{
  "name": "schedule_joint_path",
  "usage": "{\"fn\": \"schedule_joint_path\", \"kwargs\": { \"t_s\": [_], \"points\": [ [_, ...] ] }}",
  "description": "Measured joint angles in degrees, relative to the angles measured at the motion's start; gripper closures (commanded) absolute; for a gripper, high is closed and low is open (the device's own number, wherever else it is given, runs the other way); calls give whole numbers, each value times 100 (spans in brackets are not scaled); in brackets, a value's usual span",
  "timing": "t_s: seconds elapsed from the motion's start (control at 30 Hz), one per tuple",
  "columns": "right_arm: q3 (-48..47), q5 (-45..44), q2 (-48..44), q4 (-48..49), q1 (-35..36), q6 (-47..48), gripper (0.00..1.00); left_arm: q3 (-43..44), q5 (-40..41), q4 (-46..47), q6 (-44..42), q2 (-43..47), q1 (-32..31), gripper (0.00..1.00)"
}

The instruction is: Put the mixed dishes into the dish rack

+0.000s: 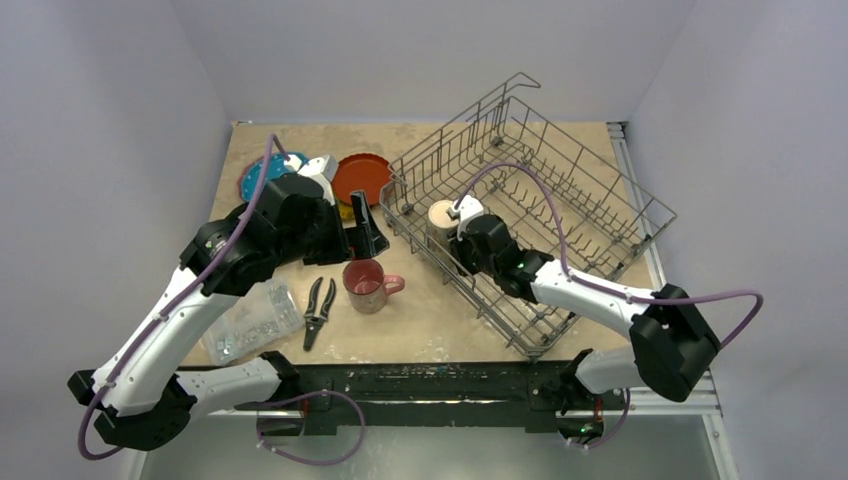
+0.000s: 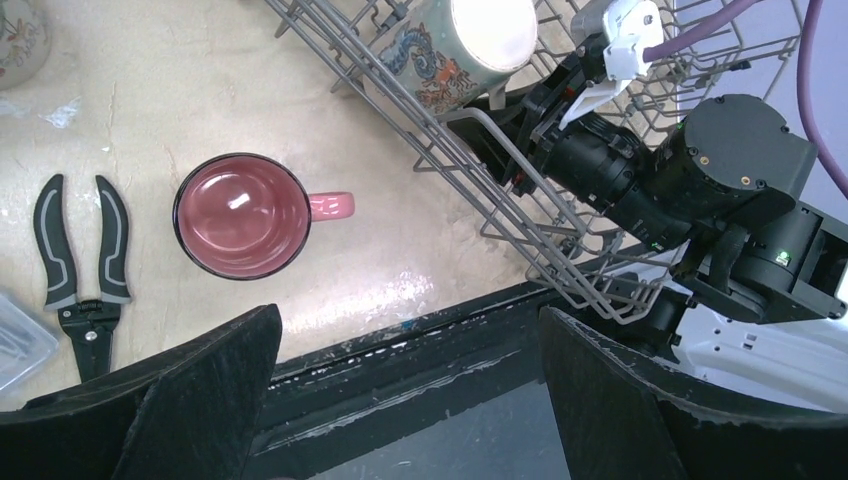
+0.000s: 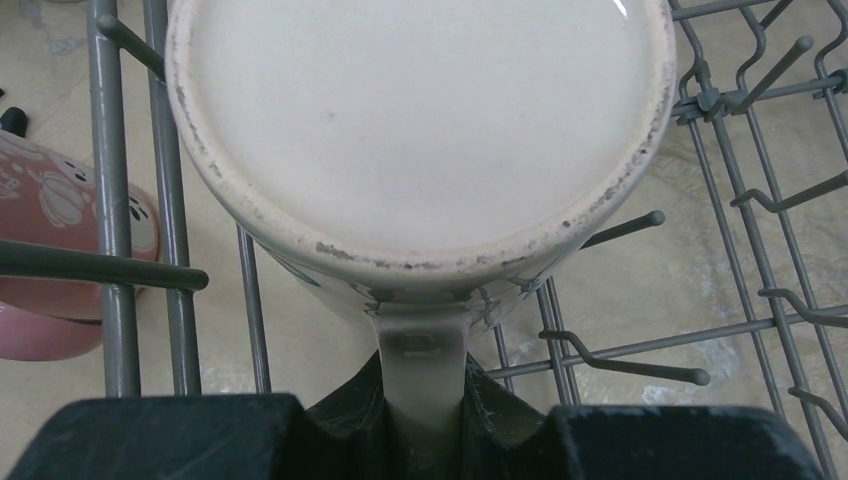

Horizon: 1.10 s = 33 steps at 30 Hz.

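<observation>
Evidently the right jaws pinch the cream mug (image 3: pixel 420 130) by its handle, mouth-down (presumably to drain) in the dish rack (image 1: pixel 600 212) at the counter's (image 1: pixel 440 330) right edge; left jaws, spread, overlook the maroon mug (image 1: pixel 366 284).

Nothing legible anywhere — the cream mug (image 2: pixel 450 50) shows only a painted pattern, no lettering.

A robot lab test booth: plain pale walls (image 1: pixel 100 100) close round three sides of a plywood table (image 1: pixel 440 330), with a left arm (image 1: pixel 170 320) and a right arm (image 1: pixel 590 295) bolted at its near edge.
</observation>
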<state>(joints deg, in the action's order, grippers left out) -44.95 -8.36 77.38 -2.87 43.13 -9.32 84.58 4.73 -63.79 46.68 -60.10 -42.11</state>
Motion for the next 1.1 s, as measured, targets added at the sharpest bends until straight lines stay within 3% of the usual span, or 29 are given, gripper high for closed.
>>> {"fn": "schedule_joint_path", "kwargs": {
  "t_s": [0.1,0.23,0.5,0.77,1.1],
  "points": [
    [74,-35,50,107,33,-13,67,109,0,-55,-109,-149,4,0],
    [79,-122,83,177,26,-76,40,221,35,-90,-240,-203,4,0],
    [76,-44,-96,68,-68,-396,28,245,101,-179,-402,-238,15,2],
    [-188,289,-935,-726,-87,-1091,29,66,103,-332,-413,-286,50,0],
    [-295,149,-1130,-1506,-208,-1515,66,-247,13,-824,-376,-496,446,6]
  ]
}}
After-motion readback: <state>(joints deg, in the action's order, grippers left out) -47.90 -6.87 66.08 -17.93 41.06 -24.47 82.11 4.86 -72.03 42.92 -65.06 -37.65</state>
